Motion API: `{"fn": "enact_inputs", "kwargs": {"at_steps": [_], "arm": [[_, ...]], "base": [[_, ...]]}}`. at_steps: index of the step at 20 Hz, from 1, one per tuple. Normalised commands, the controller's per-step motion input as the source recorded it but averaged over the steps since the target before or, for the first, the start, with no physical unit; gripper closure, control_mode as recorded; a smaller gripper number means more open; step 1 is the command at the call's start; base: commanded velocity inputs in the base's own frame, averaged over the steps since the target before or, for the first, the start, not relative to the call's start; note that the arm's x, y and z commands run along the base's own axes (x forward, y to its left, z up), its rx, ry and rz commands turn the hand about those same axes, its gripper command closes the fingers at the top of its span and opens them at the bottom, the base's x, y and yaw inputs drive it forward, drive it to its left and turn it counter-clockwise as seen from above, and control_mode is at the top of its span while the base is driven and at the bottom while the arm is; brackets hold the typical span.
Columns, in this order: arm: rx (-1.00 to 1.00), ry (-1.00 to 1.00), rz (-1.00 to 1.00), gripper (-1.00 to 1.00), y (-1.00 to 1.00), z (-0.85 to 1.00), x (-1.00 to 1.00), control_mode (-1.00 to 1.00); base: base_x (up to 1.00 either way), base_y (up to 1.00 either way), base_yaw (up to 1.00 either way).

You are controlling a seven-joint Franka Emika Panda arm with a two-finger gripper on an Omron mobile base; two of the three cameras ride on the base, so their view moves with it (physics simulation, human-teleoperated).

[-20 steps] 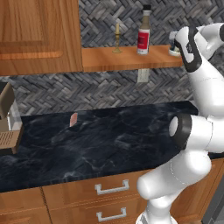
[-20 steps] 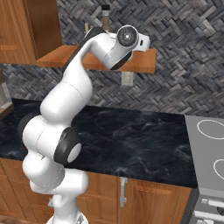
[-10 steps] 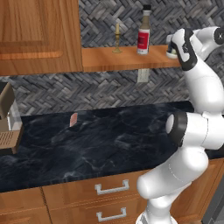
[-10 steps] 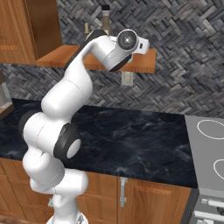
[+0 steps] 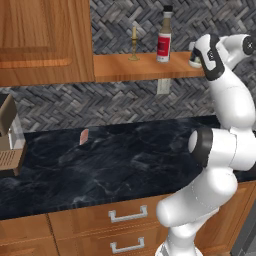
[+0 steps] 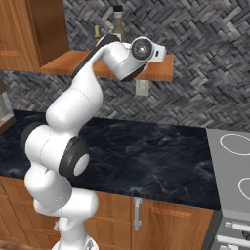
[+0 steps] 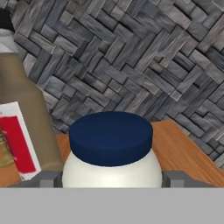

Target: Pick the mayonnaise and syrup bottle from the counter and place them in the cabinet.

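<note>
The arm has eased a little further in toward the shelf since 1 second ago — the wrist sits slightly closer to the right end of the cabinet (image 5: 145,67), the mayonnaise has moved along with the hand, and everything else holds its place. Up at the hand, the claw (image 7: 111,178) frames the mayonnaise (image 7: 111,151): 1 grey fingertip (image 7: 48,179) sits at the jar's left flank and 1 at its right, right up against the white glass as far as the hand view shows, so the claw looks clamped on the jar, though the contact itself is at the very edge of the picture. The dark blue lid faces up, and the jar is over the orange-brown board. In the left base view the mayonnaise (image 5: 194,61) peeks out just past the wrist at the shelf's right end.

The syrup bottle (image 5: 164,42) stands upright on the cabinet, near the jar on its left — in the hand view its tan neck and red-and-white label rise just beside the lid. Further left on the board stands a thin candlestick (image 5: 133,47), well apart from the bottle.

Below, the counter (image 5: 125,160) runs black and veined, with a small reddish item (image 5: 84,136) lying on it and a coffee machine (image 5: 9,137) at the left edge. Herringbone tile backs the wall, a wall outlet (image 5: 162,86) sits under the shelf, and a stovetop (image 6: 234,166) borders the counter's right.
</note>
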Motion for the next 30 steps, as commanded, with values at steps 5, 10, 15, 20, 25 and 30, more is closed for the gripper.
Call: {"fn": "enact_inputs", "kwargs": {"at_steps": [5, 10, 15, 20, 25, 30], "arm": [[-0.09, -0.06, 0.00, 1.00, 0.18, -0.16, 0.08, -1.00], [-0.13, 0.00, 0.00, 1.00, 0.25, -0.06, 0.12, -1.00], [-0.04, 0.00, 0.00, 1.00, 0.05, 0.00, 0.00, -1.00], [0.00, 0.00, 0.00, -1.00, 0.00, 0.00, 0.00, -1.00], [0.00, 0.00, 0.00, -1.00, 0.00, 0.07, 0.02, -1.00], [0.02, 0.04, 0.00, -1.00, -0.01, 0.32, -0.07, -1.00]], "base": [[0.00, 0.00, 0.00], [0.00, 0.00, 0.00], [0.00, 0.00, 0.00], [0.00, 0.00, 0.00], [0.00, 0.00, 0.00], [0.00, 0.00, 0.00]]}}
